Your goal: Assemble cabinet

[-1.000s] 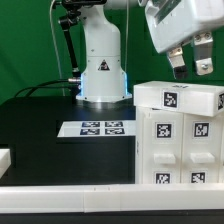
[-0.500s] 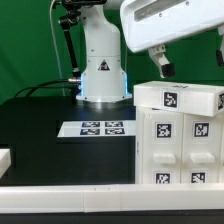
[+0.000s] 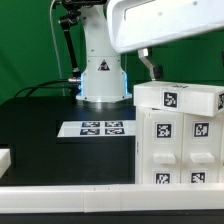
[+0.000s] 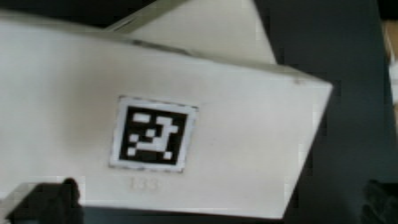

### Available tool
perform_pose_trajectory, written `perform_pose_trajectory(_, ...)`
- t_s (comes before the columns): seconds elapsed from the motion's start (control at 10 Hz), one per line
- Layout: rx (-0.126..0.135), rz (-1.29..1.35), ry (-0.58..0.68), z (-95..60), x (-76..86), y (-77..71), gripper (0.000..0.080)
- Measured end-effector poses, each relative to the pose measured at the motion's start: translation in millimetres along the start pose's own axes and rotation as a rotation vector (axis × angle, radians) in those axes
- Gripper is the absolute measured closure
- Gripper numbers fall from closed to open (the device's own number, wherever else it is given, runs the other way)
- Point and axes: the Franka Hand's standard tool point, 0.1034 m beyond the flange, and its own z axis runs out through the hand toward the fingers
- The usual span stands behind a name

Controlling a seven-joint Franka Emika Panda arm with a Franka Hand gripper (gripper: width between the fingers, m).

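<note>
The white cabinet (image 3: 178,135) stands at the exterior view's right on the black table. It is a boxy stack of white panels with several black-and-white tags on its top block and front faces. My gripper (image 3: 150,66) hangs above the cabinet's top block, apart from it, and only one dark finger shows there. In the wrist view a white tagged panel (image 4: 169,110) fills the picture beneath the gripper (image 4: 214,205). The two dark fingertips (image 4: 43,204) stand wide apart with nothing held between them.
The marker board (image 3: 97,128) lies flat on the black table in front of the arm's white base (image 3: 101,65). A small white part (image 3: 5,158) sits at the exterior view's left edge. A white rail (image 3: 90,201) runs along the front.
My gripper has turned while staying above the cabinet's top block. The cabinet has not moved.
</note>
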Motion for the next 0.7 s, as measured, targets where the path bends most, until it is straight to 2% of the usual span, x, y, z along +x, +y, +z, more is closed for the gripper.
perform_pose_trajectory(0.4,-0.031,-0.435,-0.027,1.3,-4.6,-1.4,0.0003)
perform_pose_trajectory(0.7,-0.041,-0.676,-0.059,4.5,-10.1,0.5,0.0003)
